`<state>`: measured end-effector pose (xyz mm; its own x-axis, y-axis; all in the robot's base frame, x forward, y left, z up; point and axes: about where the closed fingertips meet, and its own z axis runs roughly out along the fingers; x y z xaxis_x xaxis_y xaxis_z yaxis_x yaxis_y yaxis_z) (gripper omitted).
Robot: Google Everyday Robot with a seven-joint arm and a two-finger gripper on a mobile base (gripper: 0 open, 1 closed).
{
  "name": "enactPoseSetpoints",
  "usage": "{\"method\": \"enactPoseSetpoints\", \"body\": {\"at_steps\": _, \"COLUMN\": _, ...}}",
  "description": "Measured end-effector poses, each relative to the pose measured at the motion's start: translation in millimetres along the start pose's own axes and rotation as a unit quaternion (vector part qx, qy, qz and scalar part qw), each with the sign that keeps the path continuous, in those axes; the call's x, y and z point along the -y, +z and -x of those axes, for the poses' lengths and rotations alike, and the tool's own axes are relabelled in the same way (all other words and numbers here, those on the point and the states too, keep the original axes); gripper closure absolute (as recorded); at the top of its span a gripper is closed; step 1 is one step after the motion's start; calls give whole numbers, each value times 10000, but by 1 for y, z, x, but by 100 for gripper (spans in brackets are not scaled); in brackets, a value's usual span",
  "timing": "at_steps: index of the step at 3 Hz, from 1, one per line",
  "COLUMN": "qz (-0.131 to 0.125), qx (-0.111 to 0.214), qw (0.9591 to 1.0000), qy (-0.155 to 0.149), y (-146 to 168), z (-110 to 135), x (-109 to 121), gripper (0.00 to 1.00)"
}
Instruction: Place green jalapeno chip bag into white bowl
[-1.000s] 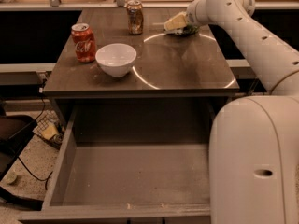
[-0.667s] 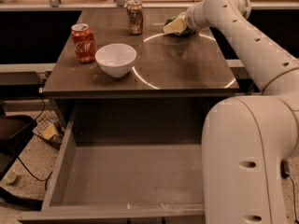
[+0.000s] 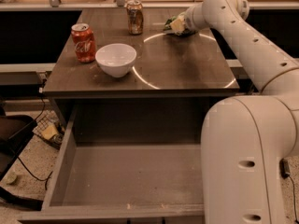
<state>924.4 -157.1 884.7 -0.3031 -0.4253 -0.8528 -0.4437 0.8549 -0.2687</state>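
You are looking at a big white robot arm (image 3: 243,36) that is filling the right side and reaching across to the far edge of a dark table (image 3: 187,73). Below the tabletop, a wide drawer (image 3: 131,176) is standing open. The white bowl (image 3: 116,59) is sitting upright near the table's front left, with a red soda can (image 3: 83,42) just beside it on the left. A brown can (image 3: 135,17) is standing farther back. The green jalapeno chip bag (image 3: 172,26) is lying at the far right of the table, well apart from the bowl. The gripper (image 3: 184,23) is meeting the bag there; you cannot tell whether it is gripping.
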Motion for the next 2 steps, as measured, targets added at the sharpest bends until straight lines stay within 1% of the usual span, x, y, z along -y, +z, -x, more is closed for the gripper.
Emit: {"method": "enactPoseSetpoints", "body": {"at_steps": 2, "qz": 37, "qx": -23, "qw": 10000, "qy": 0, "y": 5, "z": -3, "x": -5, "gripper": 88}}
